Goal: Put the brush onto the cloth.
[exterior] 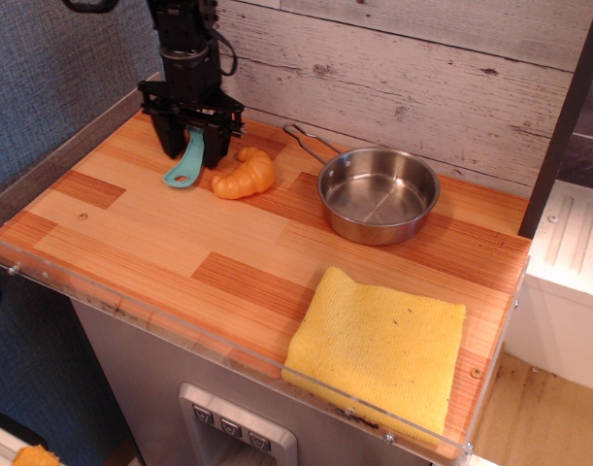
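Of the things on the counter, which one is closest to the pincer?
The teal brush: its handle lies between the pincer's open jaws. The orange croissant toy sits just beside.

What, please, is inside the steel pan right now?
The steel pan looks empty: only its bare, shiny bottom shows. The near wall hides a thin strip of the floor.

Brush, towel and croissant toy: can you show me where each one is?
brush (184,171): table view, on the teal handle near its loop.
yellow towel (378,349): table view, middle of the cloth.
orange croissant toy (243,178): table view, its middle.
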